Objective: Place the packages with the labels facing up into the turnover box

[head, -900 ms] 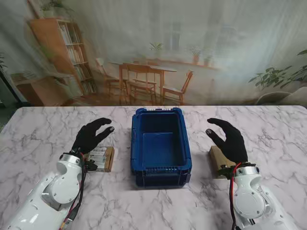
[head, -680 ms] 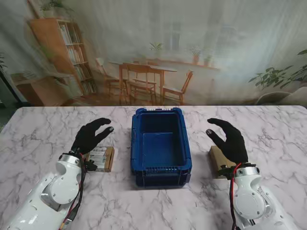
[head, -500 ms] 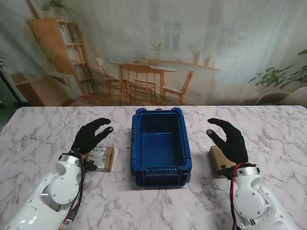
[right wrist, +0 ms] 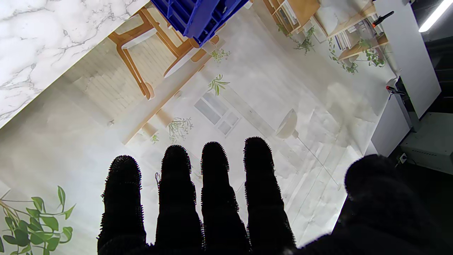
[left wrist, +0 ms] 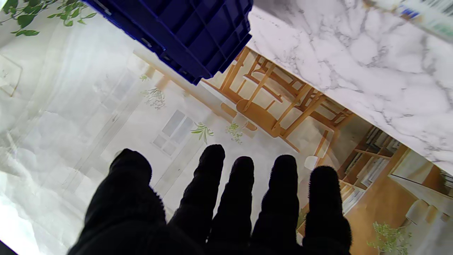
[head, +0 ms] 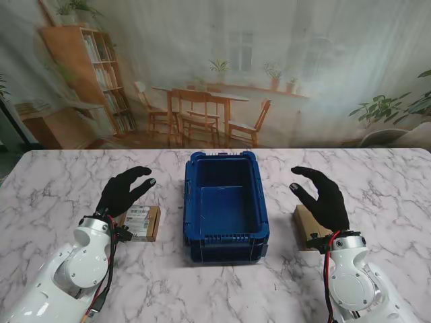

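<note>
The blue turnover box stands in the middle of the marble table, with nothing in it. On its left lies a small brown package with a white label facing up. My left hand hovers over that package's far left side, open, fingers spread. A plain brown package lies to the right of the box, partly hidden under my right hand, which is open above it. The left wrist view shows the label's edge, a box corner and black fingers. The right wrist view shows a box corner and fingers.
The marble table reaches back to a printed backdrop of a dining room. Both white forearms rise from the near corners, the left one and the right one.
My left arm has drifted a little to the left and nearer to me, uncovering more of the labelled package. The right hand has hardly moved. Both packages lie where they were.
</note>
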